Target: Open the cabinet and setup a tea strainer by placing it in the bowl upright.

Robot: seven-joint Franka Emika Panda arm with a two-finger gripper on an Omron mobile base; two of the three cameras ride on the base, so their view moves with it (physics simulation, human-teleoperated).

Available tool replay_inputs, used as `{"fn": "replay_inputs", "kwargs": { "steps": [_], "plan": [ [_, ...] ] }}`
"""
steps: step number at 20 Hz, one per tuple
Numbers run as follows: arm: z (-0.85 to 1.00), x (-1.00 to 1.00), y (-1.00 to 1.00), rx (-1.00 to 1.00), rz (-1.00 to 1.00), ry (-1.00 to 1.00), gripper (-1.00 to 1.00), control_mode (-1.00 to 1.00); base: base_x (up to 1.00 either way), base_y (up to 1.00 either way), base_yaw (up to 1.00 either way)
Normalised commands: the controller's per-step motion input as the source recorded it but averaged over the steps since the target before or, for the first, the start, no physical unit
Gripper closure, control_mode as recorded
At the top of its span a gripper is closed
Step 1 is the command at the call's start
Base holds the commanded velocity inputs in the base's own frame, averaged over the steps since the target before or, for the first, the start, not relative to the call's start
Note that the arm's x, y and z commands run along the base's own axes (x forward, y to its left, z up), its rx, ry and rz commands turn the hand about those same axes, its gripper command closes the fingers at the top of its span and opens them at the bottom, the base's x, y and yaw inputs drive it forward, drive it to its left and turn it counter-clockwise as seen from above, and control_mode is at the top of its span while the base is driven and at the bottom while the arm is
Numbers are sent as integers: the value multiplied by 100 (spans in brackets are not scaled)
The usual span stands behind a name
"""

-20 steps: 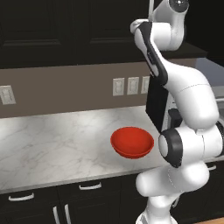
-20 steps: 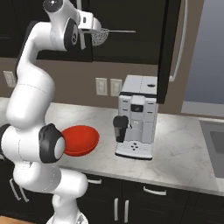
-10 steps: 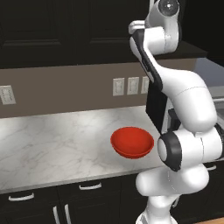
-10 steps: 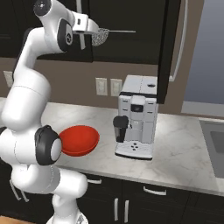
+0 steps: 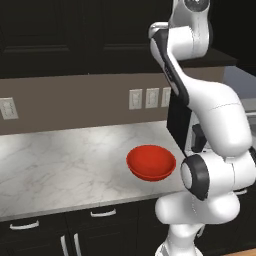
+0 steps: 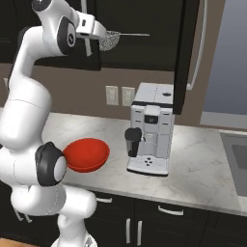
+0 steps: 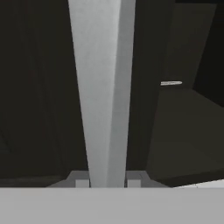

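Up high, the tea strainer [image 6: 112, 40] lies level, handle pointing right

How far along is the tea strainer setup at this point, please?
Done: one cabinet door stands open, with the tea strainer lying inside. In hand: the gripper is clamped on the other door's bar handle. Left: pull that door, take the strainer and stand it in the empty red bowl.
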Motion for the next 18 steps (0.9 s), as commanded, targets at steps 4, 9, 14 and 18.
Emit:
{"fn": "replay_inputs", "kwargs": {
  "steps": [4, 9, 14, 18],
  "plan": [
    [0, -88, 2, 2, 0, 0, 100, -100, 0, 0, 0],
    [0, -100, 32, 0, -2, 0, 100, -100, 0, 0, 0],
    [0, -100, 53, 0, -6, -1, 100, -100, 0, 0, 0],
    [0, -100, 60, 0, -9, 0, 100, -100, 0, 0, 0]
  ]
}}
